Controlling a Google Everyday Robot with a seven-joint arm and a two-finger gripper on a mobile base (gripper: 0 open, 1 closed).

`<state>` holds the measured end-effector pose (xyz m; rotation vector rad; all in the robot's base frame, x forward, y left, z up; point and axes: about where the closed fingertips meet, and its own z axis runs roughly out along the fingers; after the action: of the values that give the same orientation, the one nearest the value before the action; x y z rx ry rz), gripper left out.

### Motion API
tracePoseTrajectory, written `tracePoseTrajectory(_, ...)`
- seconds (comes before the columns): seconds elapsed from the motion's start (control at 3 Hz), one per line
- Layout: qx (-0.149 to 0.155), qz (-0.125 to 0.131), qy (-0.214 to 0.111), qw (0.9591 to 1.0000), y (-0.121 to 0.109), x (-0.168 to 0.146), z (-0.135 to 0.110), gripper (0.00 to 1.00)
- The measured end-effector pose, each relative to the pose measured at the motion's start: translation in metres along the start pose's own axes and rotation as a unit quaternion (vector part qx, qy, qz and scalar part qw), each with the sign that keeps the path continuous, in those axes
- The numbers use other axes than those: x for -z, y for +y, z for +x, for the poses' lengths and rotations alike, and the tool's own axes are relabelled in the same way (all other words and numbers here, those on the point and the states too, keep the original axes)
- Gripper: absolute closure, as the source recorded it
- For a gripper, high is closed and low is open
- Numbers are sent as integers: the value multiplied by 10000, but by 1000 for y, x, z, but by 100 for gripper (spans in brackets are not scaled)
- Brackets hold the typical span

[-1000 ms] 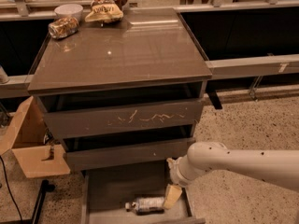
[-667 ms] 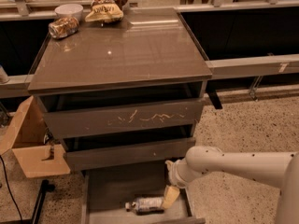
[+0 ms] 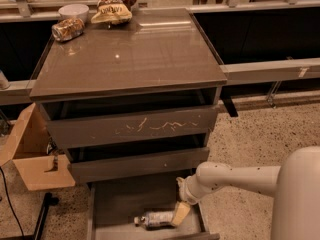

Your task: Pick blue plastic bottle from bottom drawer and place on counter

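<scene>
Lying sideways in the pulled-out bottom drawer (image 3: 120, 204), the blue plastic bottle (image 3: 152, 219) is looking light, crushable and slick, so its labelled middle is offering the best hold. The gripper (image 3: 180, 213) is hanging just beside its base end, wide open. Above, the glossy counter (image 3: 140, 59) is carrying a can (image 3: 67, 29), bowl (image 3: 73, 11) and snack bag (image 3: 112, 9).
</scene>
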<state>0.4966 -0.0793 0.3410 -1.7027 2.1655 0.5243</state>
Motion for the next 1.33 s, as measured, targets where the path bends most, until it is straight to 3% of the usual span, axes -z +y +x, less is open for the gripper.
tracePoseTrajectory(0.33, 23, -22, 101, 9999, 0, -8, 3, 0)
tracePoseTrajectory(1.33, 435, -295, 309, 9981, 0, -88, 20, 0)
